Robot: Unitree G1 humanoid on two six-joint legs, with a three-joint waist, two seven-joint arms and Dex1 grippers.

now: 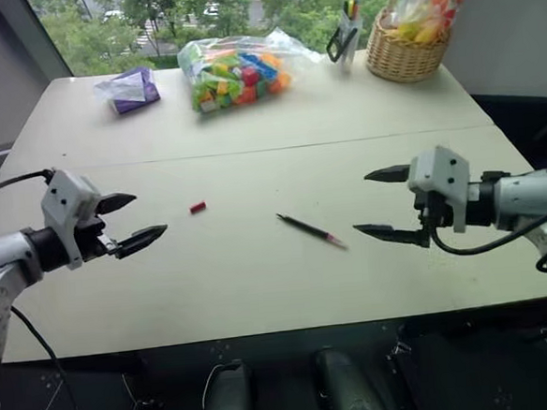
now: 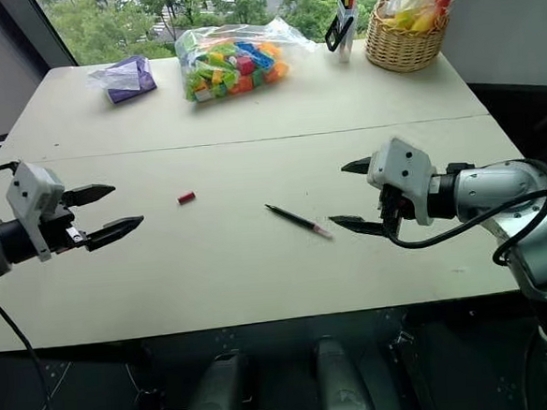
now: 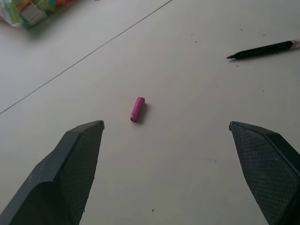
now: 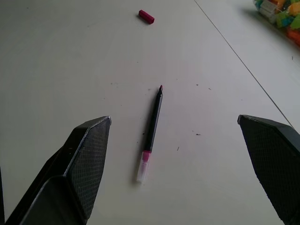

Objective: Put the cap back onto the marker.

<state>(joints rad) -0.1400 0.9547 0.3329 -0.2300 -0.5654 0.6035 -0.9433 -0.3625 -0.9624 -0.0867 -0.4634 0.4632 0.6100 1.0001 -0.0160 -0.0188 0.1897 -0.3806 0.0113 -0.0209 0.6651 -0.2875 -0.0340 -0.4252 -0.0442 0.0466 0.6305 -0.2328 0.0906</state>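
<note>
A: Start at the fingers. How do they stand?

B: The left gripper [image 1: 136, 220] has its fingers [image 3: 70, 173] spread wide and holds nothing; it hangs above the bench [image 1: 260, 281], touching nothing. The right gripper [image 1: 384, 204] is the same: fingers [image 4: 79, 168] wide apart, empty, clear of the bench top.

A: And the task things?

B: The cap [image 1: 197, 207] lies on its side on the bench, just ahead of the left gripper. The marker [image 1: 310, 231] lies flat between the two grippers, nearer the right one, uncapped. Its dark tip points toward the cap and its pinkish end toward the right gripper. Cap and marker lie well apart.

A: Containers?

B: Along the far edge, a clear bag [image 1: 236, 69] full of coloured bricks. To its right a small holder [image 1: 346, 40] with yellow- and red-topped pens standing in it, and something black hooked on its front; I cannot tell what. In the far right corner a basket [image 1: 404, 57] holds a plastic bag of orange and yellow items, too blurred to name. At the far left a purple tissue packet [image 1: 132, 89] with a white tissue sticking out.

A: Anything cut off?

B: The basket's bag runs off the frame's upper edge. In the wrist views just a corner of the brick bag shows.
</note>
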